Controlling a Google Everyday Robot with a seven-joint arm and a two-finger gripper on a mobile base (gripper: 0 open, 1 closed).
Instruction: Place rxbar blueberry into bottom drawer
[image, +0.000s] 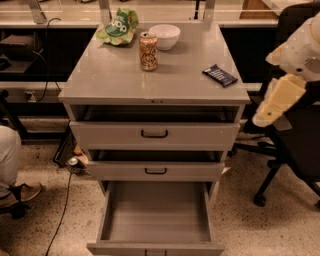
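Gripper (264, 115) is out at the right edge, off to the side of the desk (115, 75) and higher than the desk top, touching nothing. It hangs as a cream-coloured piece angled down and to the left under the white arm (300, 45). Open or closed? Wide open, and nothing is seen in its hold.

Nearest to us, the bottom drawer (155, 212) is pulled well out, its flat grey floor bare. Above it the middle drawer (156, 170) is out a little, and the top drawer (154, 135) a little too, each with a black handle. That makes three drawers in all.

Up on the desk top, one rxbar blueberry (219, 75) lies flat near the right edge, dark wrapper turned at a slant, well apart from the gripper. Further back, one tan soda can (148, 51) stands upright near the middle. Just behind it to the right is one white bowl (164, 36). At the far left corner is one green chip bag (118, 26).

A black office chair (295, 145) stands behind the arm on the right.
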